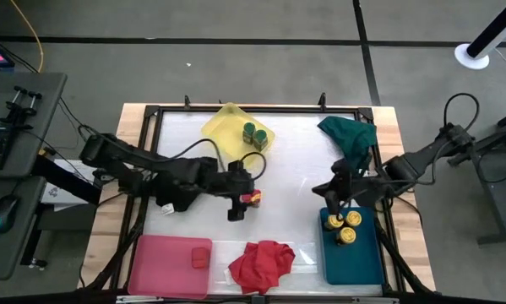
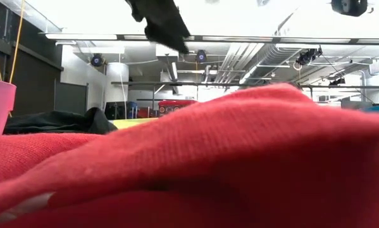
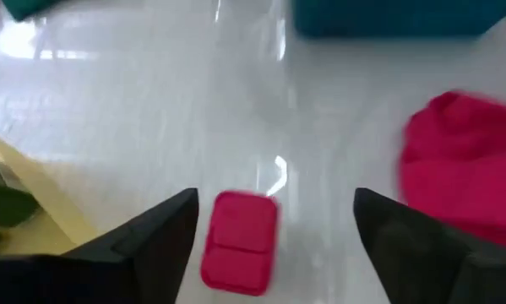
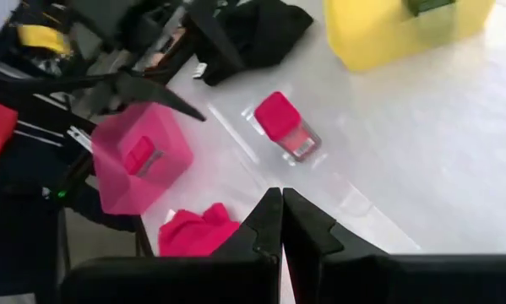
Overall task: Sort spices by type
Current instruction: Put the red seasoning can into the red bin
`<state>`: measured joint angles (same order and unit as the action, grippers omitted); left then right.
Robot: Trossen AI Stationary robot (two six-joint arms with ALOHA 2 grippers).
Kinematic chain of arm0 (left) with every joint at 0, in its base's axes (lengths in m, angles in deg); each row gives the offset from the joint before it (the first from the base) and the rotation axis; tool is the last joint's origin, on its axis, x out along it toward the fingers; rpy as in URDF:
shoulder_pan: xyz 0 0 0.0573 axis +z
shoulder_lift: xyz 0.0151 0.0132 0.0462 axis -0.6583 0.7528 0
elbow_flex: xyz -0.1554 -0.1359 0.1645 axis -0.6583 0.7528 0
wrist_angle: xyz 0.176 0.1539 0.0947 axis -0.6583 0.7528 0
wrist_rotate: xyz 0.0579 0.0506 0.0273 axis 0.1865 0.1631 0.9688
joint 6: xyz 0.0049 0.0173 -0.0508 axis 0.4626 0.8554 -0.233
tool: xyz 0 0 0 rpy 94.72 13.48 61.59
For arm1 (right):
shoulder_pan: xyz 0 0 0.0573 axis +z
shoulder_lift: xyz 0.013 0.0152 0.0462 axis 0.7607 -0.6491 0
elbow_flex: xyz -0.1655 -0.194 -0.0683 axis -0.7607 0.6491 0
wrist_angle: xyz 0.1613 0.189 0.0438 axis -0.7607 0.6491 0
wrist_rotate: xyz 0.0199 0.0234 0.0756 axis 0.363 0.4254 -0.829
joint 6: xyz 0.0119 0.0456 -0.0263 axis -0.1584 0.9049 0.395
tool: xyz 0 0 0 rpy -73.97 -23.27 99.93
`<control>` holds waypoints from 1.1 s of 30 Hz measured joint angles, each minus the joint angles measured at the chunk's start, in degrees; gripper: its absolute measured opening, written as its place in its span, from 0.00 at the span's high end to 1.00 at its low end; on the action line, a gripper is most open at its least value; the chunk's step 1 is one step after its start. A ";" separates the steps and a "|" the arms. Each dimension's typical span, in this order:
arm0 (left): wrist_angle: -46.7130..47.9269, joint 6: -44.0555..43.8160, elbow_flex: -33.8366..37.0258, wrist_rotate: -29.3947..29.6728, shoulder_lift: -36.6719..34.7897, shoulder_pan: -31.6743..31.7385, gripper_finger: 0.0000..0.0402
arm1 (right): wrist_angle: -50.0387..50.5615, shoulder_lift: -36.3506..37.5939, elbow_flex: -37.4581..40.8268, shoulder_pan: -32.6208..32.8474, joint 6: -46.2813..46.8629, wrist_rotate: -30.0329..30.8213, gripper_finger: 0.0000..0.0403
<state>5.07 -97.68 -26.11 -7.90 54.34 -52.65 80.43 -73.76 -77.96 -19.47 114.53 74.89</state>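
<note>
A small red square box (image 3: 240, 241) lies on the white table near its middle, also seen as the box (image 1: 253, 199) from above. My left gripper (image 3: 274, 228) is open, with a finger on either side of the box and touching nothing. My right gripper (image 4: 282, 224) is shut and empty, above the far edge of the teal tray (image 1: 362, 257), which holds yellow-lidded jars (image 1: 344, 226). Green-lidded jars (image 1: 254, 135) stand in the yellow tray (image 1: 227, 127). Another red box (image 1: 201, 256) lies in the pink tray (image 1: 164, 266).
A red cloth (image 1: 263, 262) lies at the near edge between the pink and teal trays and fills the low view. A green cloth (image 1: 350, 135) sits at the far right. A black cloth (image 4: 253, 29) lies under the left arm. Bare table shows in the middle.
</note>
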 joint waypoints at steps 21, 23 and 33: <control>1.41 10.23 0.02 -5.75 13.00 4.86 0.18 | 2.99 -1.14 0.02 1.08 1.54 1.56 1.00; 1.31 10.14 0.02 -5.81 14.11 5.05 0.18 | 3.07 -1.14 0.02 1.08 1.64 1.53 1.00; 0.52 4.01 0.01 -5.84 16.57 4.63 0.21 | 3.03 -1.16 0.02 1.08 2.52 1.56 1.00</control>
<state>5.59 -93.66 -26.09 -13.74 70.91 -48.02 83.46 -74.92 -77.94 -18.39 117.05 76.44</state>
